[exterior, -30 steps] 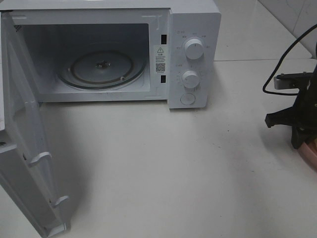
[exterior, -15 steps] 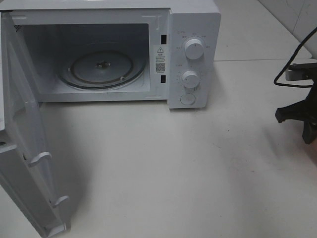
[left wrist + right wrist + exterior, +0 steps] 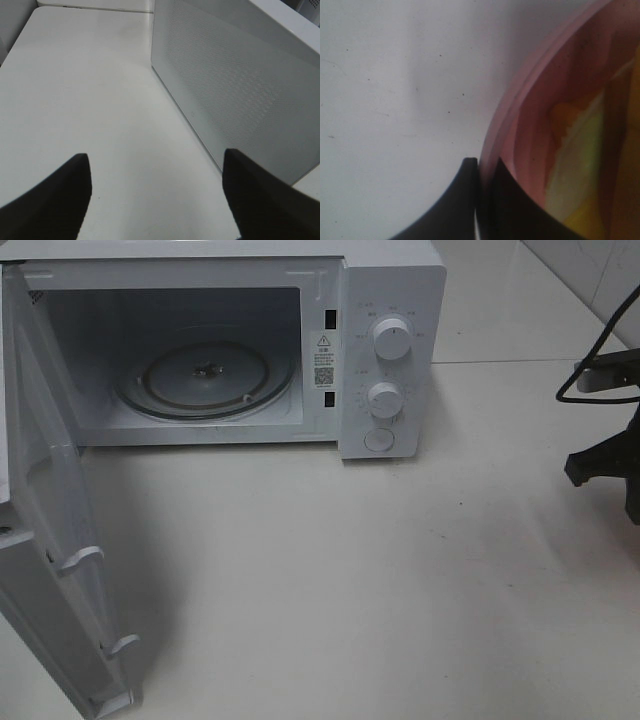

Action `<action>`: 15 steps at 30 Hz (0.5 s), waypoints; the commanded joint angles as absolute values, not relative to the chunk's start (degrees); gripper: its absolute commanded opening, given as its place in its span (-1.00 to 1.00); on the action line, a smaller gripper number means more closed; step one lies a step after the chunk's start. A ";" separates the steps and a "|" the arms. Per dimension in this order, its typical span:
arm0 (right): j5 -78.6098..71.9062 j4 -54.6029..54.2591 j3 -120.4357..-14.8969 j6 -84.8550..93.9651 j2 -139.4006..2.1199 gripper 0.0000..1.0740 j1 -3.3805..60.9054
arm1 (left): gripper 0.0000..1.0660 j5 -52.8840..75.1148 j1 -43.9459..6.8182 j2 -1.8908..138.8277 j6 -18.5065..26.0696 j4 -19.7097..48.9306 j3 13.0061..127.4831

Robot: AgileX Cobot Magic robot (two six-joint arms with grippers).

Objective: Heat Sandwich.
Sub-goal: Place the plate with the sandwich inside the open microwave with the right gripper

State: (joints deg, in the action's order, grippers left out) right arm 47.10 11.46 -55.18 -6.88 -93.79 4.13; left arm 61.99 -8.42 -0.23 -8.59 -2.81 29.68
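Pinching the plate (image 3: 506,116) rim, right end effector (image 3: 480,169) sits beside sandwich (image 3: 576,165).

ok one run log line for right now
microwave: door open, glass turntable bare | right gripper: shut on pink plate rim, sandwich on it | left gripper: open, beside door

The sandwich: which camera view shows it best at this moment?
The right wrist view: the sandwich lies close up, pale yellow, on the pink plate, though blurred and cut off. The high view and the left wrist view show nothing of it.
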 commanded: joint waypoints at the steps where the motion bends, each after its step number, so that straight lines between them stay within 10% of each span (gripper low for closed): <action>1: 48.47 13.69 -54.95 -6.99 -89.50 -1.00 4.18 | 0.31 61.48 -8.14 -1.20 -8.65 -2.81 29.62; 15: 51.91 13.81 -54.95 -6.76 -84.74 -1.00 12.66 | 0.31 61.48 -8.14 -1.20 -8.65 -2.81 29.62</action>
State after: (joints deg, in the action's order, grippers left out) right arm 50.76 12.38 -55.18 -6.88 -85.54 10.31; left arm 61.99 -8.42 -0.23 -8.59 -2.81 29.68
